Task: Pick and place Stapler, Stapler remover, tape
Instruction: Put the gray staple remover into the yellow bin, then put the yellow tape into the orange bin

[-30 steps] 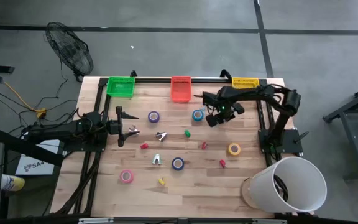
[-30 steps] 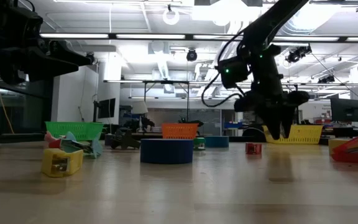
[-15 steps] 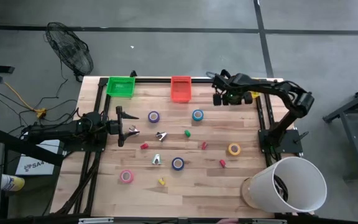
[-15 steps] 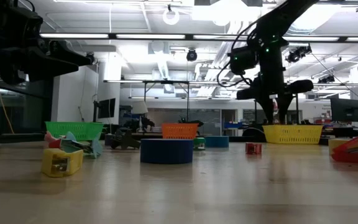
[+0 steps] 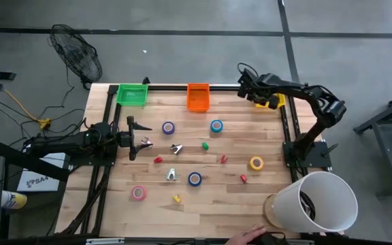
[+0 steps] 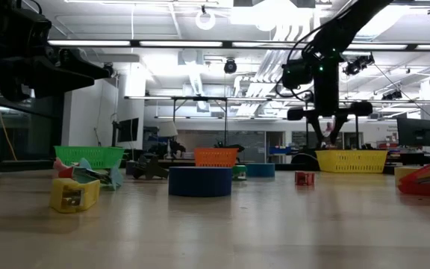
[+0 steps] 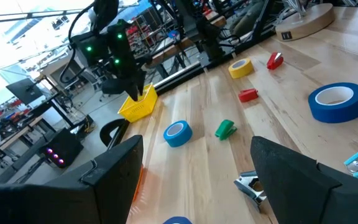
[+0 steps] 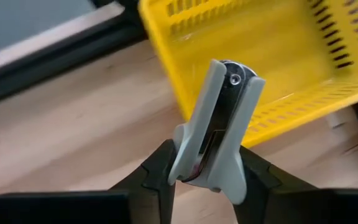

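Observation:
My right gripper (image 5: 249, 87) hangs above the table's far right, at the yellow bin (image 5: 271, 101), shut on a grey stapler remover (image 8: 216, 124). In the low view it hangs (image 6: 327, 138) just above the bin's rim (image 6: 351, 161). My left gripper (image 5: 136, 136) stays at the left side, level and open (image 7: 197, 180). Tape rolls lie flat on the wood: purple (image 5: 168, 127), blue (image 5: 216, 126), yellow (image 5: 256, 162), a second blue (image 5: 194, 179) and pink (image 5: 138, 193). Small red (image 5: 158, 159) and green (image 5: 205, 145) staplers and metal removers (image 5: 176, 148) lie between them. My right gripper pinches the stapler remover's wide grey end (image 8: 188, 165) between its two fingers (image 8: 157, 174). The riveted end (image 8: 232, 78) sticks out beyond the fingertips. The fingers slant steeply down from above. The remover is lifted clear, over the table beside the yellow bin's wall (image 8: 260, 56).
A green bin (image 5: 132, 94) and an orange bin (image 5: 197, 96) stand along the far edge. A big white bucket (image 5: 315, 203) sits at the near right corner, and a person's hand (image 5: 247, 237) shows at the near edge.
My right gripper has carried the stapler remover from beside the far blue tape toward the table's far right corner, rising and rolling its wrist, and now hangs at the yellow bin.

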Available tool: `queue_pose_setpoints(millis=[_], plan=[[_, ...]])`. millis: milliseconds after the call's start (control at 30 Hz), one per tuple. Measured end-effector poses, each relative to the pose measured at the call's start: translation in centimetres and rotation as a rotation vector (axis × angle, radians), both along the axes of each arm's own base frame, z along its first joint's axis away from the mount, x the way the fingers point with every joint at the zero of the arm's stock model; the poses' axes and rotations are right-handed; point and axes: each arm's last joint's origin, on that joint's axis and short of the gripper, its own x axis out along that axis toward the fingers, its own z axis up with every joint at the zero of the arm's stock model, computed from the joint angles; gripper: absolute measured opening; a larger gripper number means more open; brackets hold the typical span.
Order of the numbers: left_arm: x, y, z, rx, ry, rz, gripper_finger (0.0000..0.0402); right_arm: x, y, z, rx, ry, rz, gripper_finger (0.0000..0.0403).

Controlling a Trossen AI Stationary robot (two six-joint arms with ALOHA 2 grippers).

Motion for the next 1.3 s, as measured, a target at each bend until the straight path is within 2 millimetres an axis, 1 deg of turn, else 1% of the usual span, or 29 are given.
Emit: queue_pose_setpoints(millis=[133, 267, 367, 900, 1000, 1133, 1300], plan=[[0.0, 0.0, 0.0, 0.0, 0.0, 0.0, 0.0294, -0.4, -0.3, 0.0, -0.011, -0.016, -0.087, 0.011], [0.0, 0.0, 0.0, 0.0, 0.0, 0.0, 0.0294, -1.2, -0.6, 0.0, -0.024, 0.004, -0.195, 0.0107], [0.0, 0.0, 0.0, 0.0, 0.0, 0.0, 0.0294, -1.7, -0.7, 0.0, -0.025, 0.014, -0.259, 0.0119], [0.0, 0.0, 0.0, 0.0, 0.0, 0.0, 0.0294, -2.2, -1.5, 0.0, -0.035, -0.021, -0.296, 0.0235], [0.0, 0.0, 0.0, 0.0, 0.0, 0.0, 0.0294, -2.3, -1.7, 0.0, -0.048, -0.04, -0.32, 0.0245], [0.0, 0.0, 0.0, 0.0, 0.0, 0.0, 0.0294, -2.2, -1.8, 0.1, -0.083, -0.075, -0.4, 0.0247], [0.0, 0.0, 0.0, 0.0, 0.0, 0.0, 0.0294, -2.0, -2.1, 0.1, -0.099, -0.092, -0.38, 0.0248]])
